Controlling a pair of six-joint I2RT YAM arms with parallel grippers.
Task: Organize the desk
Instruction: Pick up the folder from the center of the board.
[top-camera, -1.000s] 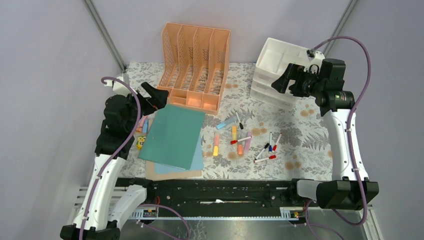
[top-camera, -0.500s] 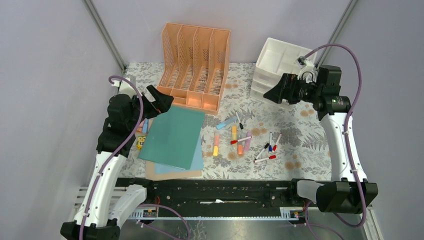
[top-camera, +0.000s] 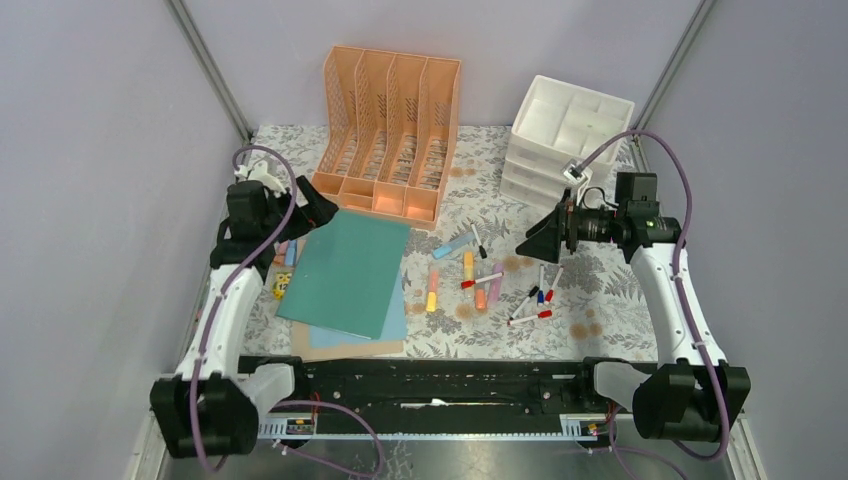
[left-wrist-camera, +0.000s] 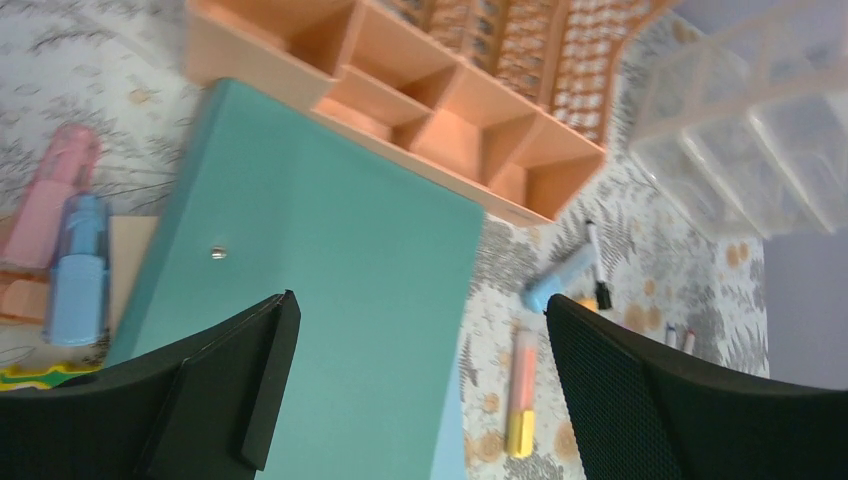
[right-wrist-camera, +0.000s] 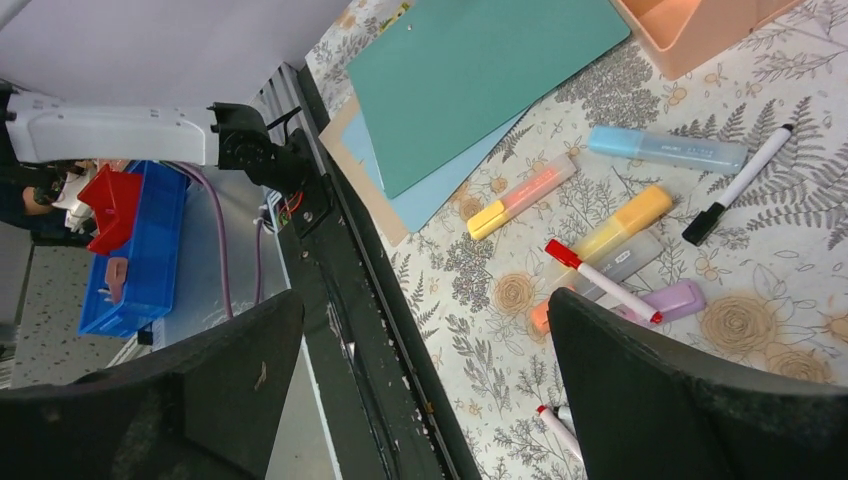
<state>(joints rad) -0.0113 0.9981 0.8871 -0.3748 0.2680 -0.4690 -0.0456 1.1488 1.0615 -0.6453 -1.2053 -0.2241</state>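
**Folders, pens and two organisers**

A peach rack (top-camera: 390, 130) with four slots stands at the back. A teal folder (top-camera: 345, 270) lies just in front of it, stacked on a pale blue sheet (top-camera: 397, 325) and a tan board (top-camera: 345, 350). Left of the folder, a pink tube (left-wrist-camera: 50, 195) and a blue tube (left-wrist-camera: 80, 270) lie side by side. To its right highlighters (top-camera: 467, 265) are scattered, with a red-capped marker (right-wrist-camera: 600, 280) lying across some of them. Thin markers (top-camera: 535, 300) cluster further right. A white drawer unit (top-camera: 530, 165) stands at the back right.
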